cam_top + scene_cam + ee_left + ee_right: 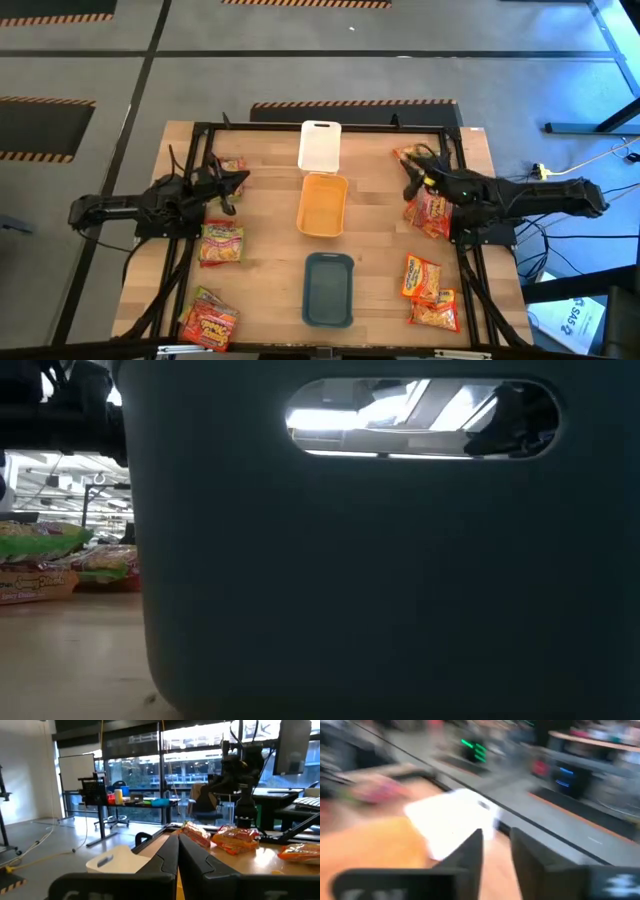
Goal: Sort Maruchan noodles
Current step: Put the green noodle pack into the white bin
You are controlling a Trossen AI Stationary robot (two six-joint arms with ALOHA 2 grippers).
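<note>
Maruchan noodle packets lie flat on the wooden table in groups. On the left are one at the far side (230, 166), two stacked in the middle (221, 243) and a small pile near the front (208, 320). On the right are one at the far side (408, 155), a pile under the right arm (432, 213) and others near the front (422, 277). My left gripper (238, 184) hovers beside the far left packet, shut and empty (177, 851). My right gripper (409, 183) hovers over the right far packets, its fingers slightly apart with nothing between them (496, 851).
Three trays stand in a row down the table's middle: white (320, 146) at the far side, orange (322, 204) in the centre, teal (328, 289) near the front. The teal tray's wall (380, 580) fills the low view. A black frame (200, 130) edges the table.
</note>
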